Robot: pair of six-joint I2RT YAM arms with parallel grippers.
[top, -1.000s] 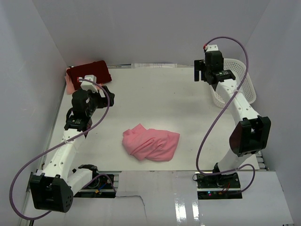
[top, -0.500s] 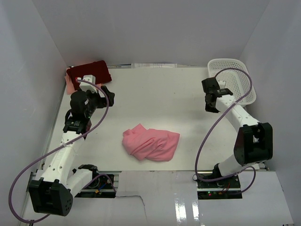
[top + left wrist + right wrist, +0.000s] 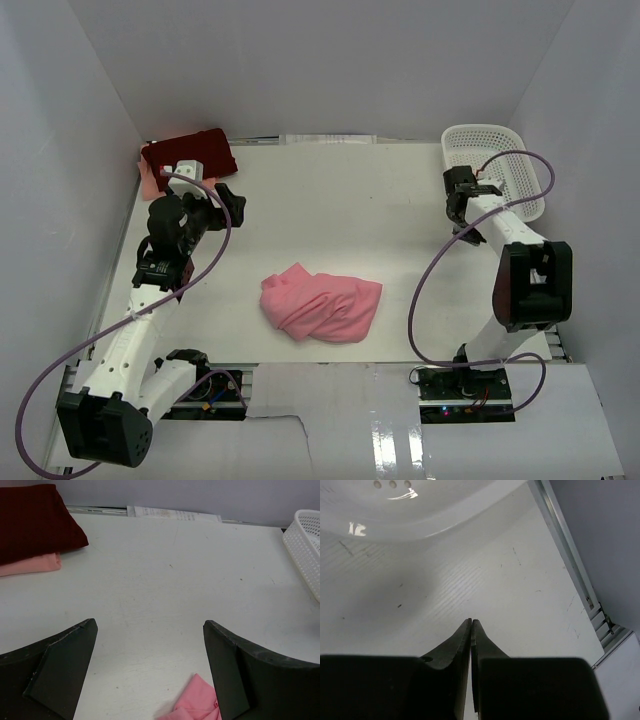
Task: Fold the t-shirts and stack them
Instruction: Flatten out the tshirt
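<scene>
A salmon-pink t-shirt point(image 3: 322, 307) lies crumpled near the table's front middle; its corner point(image 3: 197, 705) shows at the bottom of the left wrist view. A folded dark maroon t-shirt point(image 3: 188, 152) point(image 3: 30, 520) rests on a pale peach-pink one point(image 3: 150, 182) point(image 3: 30, 565) in the far left corner. My left gripper point(image 3: 232, 202) point(image 3: 150, 627) hangs open and empty over bare table, between the stack and the crumpled shirt. My right gripper point(image 3: 456, 212) point(image 3: 471, 621) is shut on nothing, low over the table beside the basket.
A white mesh basket point(image 3: 495, 165) point(image 3: 305, 540) point(image 3: 420, 510) stands at the far right corner, just behind my right gripper. White walls enclose the table on three sides. A paper strip point(image 3: 172, 514) lies along the back edge.
My right arm has swung down from the left of the basket to the table beside it, and its gripper has shut. The left arm has barely shifted.
</scene>
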